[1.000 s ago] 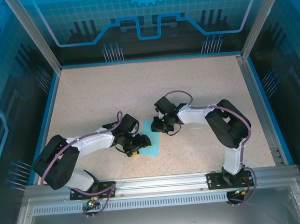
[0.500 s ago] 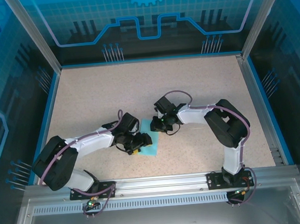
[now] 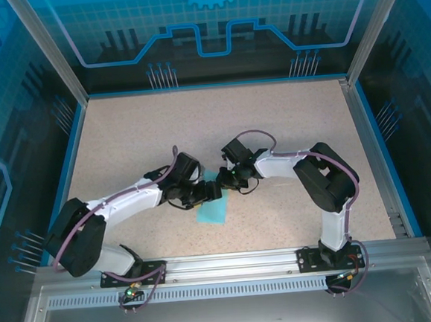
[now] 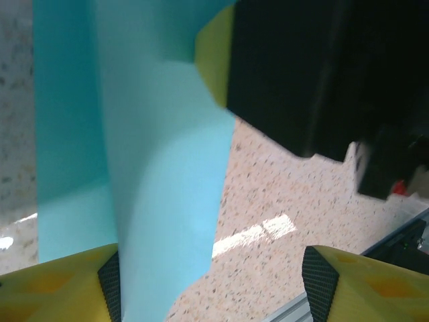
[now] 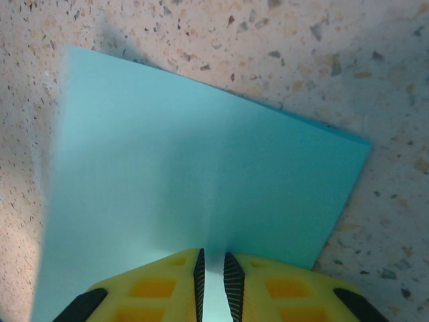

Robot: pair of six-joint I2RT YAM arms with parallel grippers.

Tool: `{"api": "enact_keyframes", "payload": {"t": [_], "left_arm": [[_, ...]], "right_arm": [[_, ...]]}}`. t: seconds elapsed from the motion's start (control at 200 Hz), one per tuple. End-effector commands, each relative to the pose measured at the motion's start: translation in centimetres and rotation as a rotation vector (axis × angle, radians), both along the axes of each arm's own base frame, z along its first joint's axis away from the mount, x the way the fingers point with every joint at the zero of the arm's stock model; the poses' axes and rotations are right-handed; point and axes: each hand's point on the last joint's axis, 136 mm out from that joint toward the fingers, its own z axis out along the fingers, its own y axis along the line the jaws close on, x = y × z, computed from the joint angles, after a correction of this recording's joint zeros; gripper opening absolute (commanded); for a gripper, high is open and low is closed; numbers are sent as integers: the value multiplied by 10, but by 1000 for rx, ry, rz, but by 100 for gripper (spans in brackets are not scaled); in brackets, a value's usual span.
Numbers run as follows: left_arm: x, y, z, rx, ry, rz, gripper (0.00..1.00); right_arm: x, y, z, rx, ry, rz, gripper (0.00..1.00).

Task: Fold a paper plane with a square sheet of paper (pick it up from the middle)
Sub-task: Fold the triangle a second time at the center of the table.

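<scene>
One speckled desk (image 3: 287,125) carries the square sheet of paper (image 3: 213,209) at centre frame, one side curled upward; my right jaws rest nearly shut on its face; my left jaws stand wide, the raised fold just beside one pad (image 4: 110,285).

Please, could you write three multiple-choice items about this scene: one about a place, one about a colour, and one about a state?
1. Where is the paper sheet? A on the rear wall; B on the table, where the left tool and the right tool meet; C on the metal rail.
2. What is its colour? A red; B white; C light cyan.
3. The right tool is: A wide open over bare table; B nearly shut on the sheet's face; C holding a pen.
Key: 1 B, the top view shows it lying by both tools; 2 C, every view shows cyan; 3 B, in the right wrist view its yellow fingers rest slightly apart on the sheet's face.
</scene>
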Motion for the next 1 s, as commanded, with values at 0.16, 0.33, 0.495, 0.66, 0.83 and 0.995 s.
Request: {"api": "enact_keyframes", "payload": {"t": [0.16,0.33,0.495,0.66,0.83,0.995], "left_arm": [[4,-2,-9,30,7,-69,67],[-13,1,-10,-8,49,-64,67],[-30,1,-5,-72,76,-75,66],[-43,5,4,-110,54,-89,60],[-39,-5,14,-190,23,-91,49],[-27,-13,15,-218,-2,-81,45]], "right_arm": [[-28,-42,-57,-201,118,-17,21],[-27,-42,-57,-203,120,-18,21],[-25,-43,-58,-207,125,-23,21],[-25,-43,-57,-207,122,-16,21],[-23,-41,-53,-200,111,-2,21],[-22,-36,-45,-172,100,12,21]]}}
